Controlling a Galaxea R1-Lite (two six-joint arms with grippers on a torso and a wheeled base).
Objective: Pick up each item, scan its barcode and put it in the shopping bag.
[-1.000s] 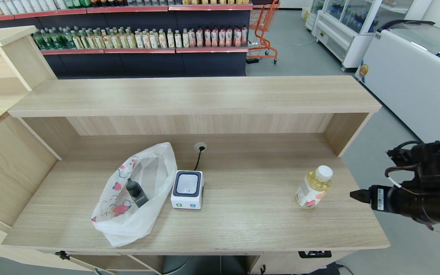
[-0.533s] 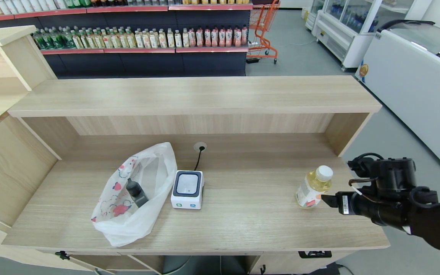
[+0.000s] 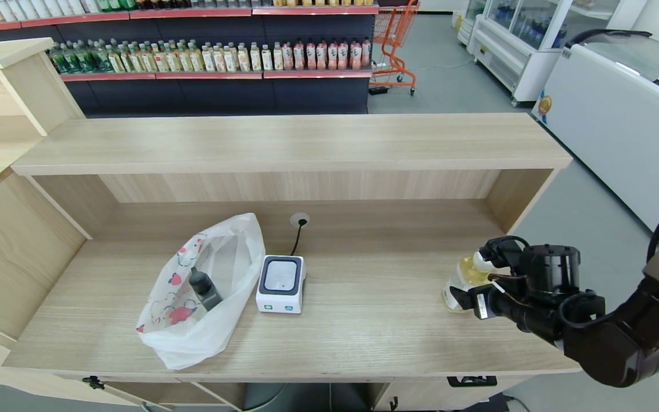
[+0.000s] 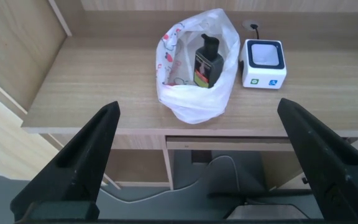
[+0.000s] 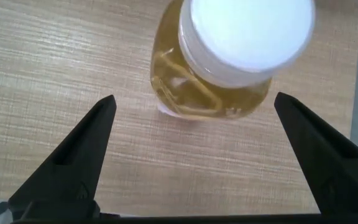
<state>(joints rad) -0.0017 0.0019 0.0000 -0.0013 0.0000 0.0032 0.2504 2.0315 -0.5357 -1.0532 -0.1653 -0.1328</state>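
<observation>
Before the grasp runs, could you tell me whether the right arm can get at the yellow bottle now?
Probably yes. The right gripper is open and faces the upright bottle, which stands off-centre between its fingers. Nothing on the counter lies in the way.

Bag (image 3: 183, 323) left of scanner (image 3: 281, 283), bottle (image 3: 459, 276) right

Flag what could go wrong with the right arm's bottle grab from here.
1. Open right gripper straddles the upright bottle off-centre; a finger could knock it over, and it stands near the right end of the counter.
2. Gripping at label height may cover the barcode.
</observation>
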